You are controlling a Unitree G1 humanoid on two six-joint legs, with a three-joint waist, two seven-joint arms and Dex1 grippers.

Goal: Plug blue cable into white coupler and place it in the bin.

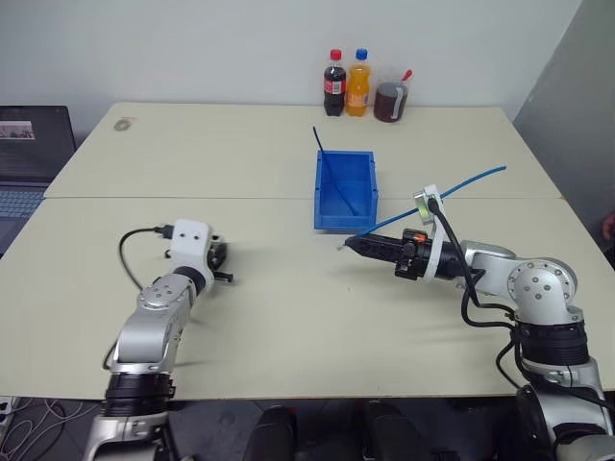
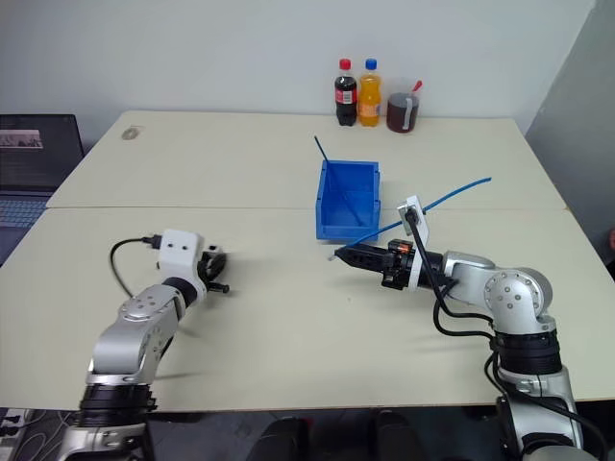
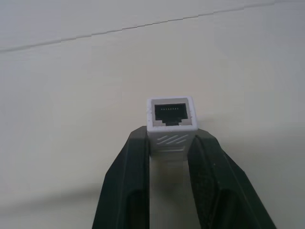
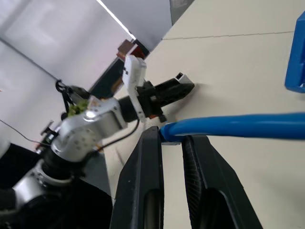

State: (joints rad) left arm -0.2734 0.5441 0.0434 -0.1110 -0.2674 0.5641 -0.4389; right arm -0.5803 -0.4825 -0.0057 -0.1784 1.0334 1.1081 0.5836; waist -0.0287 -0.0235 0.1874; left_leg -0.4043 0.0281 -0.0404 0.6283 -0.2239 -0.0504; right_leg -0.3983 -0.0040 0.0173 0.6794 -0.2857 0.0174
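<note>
Open tabletop [image 1: 288, 317] lies between left gripper [image 1: 223, 264] and right gripper [image 1: 354, 245]; nothing stands in that gap. The bin [image 1: 344, 192] sits just behind the right gripper, and the blue cable [image 1: 461, 184] slants past its right side. Bottles [image 1: 346, 84] and a cup [image 1: 391, 100] stand at the far edge, well apart.

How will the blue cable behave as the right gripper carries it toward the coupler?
Probably fairly stiff: the blue cable sticks out in a slight arc from the right gripper. Likely light. The plug end may wobble, so aiming it at the coupler could need care.
</note>
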